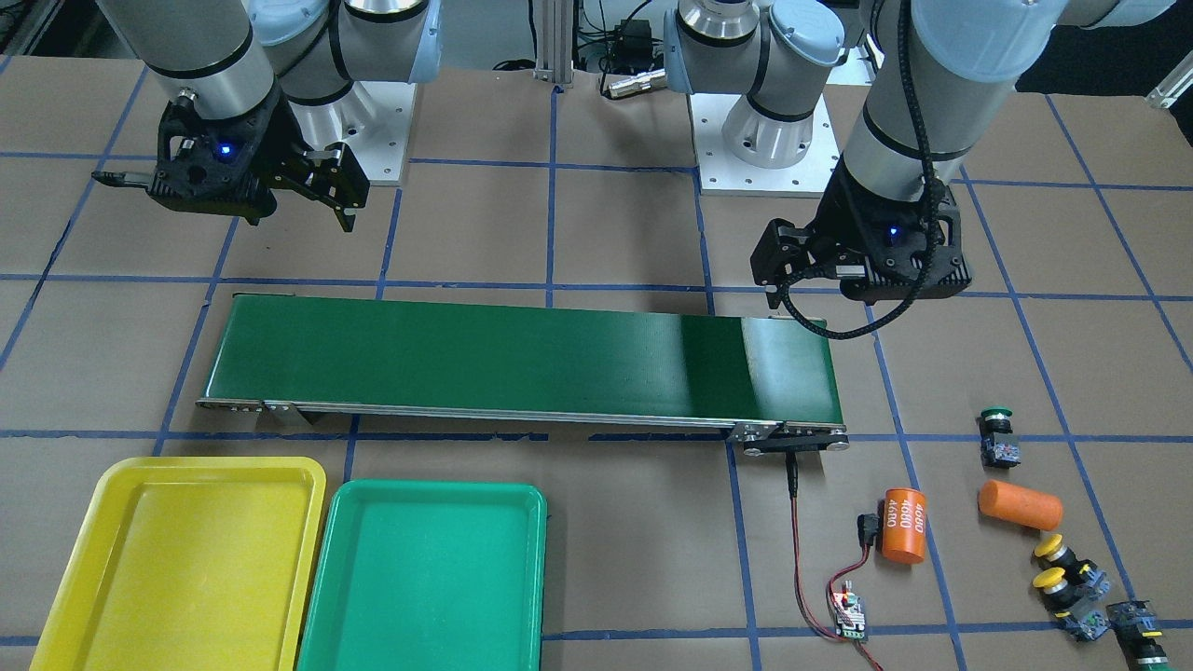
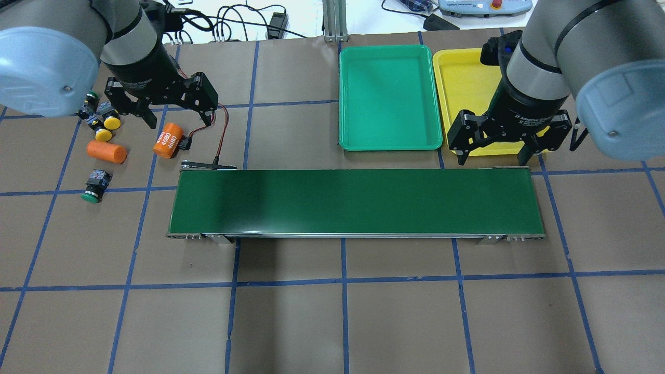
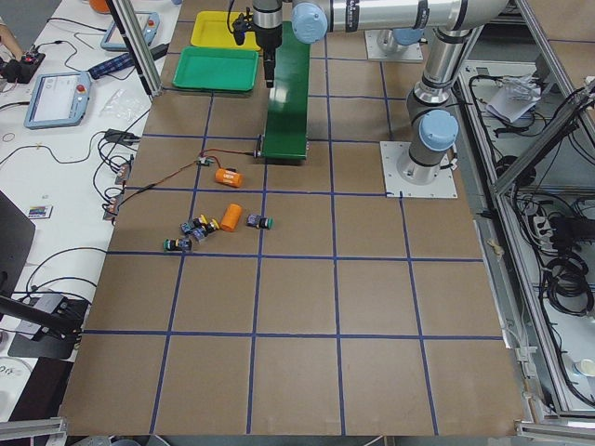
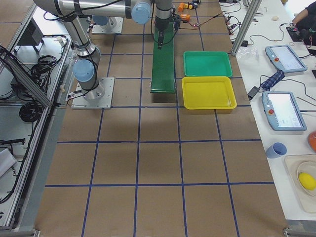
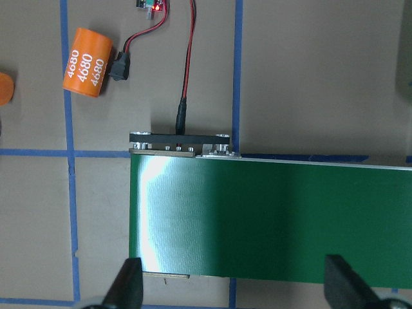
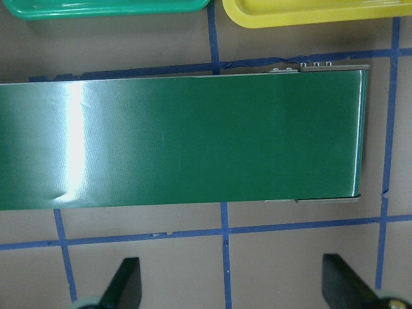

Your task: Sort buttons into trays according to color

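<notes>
Left pincer (image 2: 179,120) spread, empty, over belt (image 2: 358,202) end. Right pincer (image 2: 493,157) spread, empty, by trays (image 2: 389,144). Buttons (image 2: 111,123) bunched beside orange cylinders (image 2: 106,151): you risk nudging neighbour or grabbing cylinder.

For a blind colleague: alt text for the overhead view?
Four buttons lie unsorted by the open left gripper, among two orange cylinders. The green tray and yellow tray sit by the open right gripper, beyond the conveyor belt.

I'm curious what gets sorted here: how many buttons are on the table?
4. All lie on the table past the belt's wired end: one green button by itself, two yellow ones side by side, and a second green one beside them. None seems hidden.
</notes>
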You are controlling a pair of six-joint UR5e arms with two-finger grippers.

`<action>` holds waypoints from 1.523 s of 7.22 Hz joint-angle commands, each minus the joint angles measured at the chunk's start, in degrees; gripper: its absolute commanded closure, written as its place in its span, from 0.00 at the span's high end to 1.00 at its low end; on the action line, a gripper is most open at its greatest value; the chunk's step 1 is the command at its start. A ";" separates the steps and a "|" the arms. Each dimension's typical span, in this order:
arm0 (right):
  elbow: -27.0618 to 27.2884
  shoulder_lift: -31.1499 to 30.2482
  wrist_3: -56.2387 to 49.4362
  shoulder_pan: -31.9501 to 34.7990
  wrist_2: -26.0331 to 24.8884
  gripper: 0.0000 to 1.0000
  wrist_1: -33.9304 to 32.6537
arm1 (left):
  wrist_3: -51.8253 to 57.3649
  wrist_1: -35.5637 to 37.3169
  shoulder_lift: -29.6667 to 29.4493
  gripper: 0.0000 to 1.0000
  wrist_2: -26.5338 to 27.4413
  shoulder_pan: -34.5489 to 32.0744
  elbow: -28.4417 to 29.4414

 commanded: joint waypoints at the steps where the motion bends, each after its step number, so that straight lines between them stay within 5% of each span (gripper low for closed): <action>1: 0.00 -0.06 0.19 0.00 0.01 1.00 0.09 | 0.48 -1.49 -2.96 1.00 -0.02 0.58 5.47; 3: 0.00 -0.06 0.19 0.00 0.01 1.00 0.09 | 11.48 -0.01 -7.26 1.00 -0.10 3.72 6.83; 6: 0.00 -0.06 0.36 0.00 0.01 1.00 0.18 | 34.07 12.10 -20.60 1.00 -0.89 15.41 8.32; 8: 0.00 -0.06 0.36 0.00 0.01 1.00 0.18 | 38.53 19.56 -28.87 1.00 -2.37 17.54 9.12; 11: 0.00 -0.06 0.45 0.00 0.10 1.00 0.18 | 36.63 21.70 -32.07 1.00 -4.23 15.97 8.33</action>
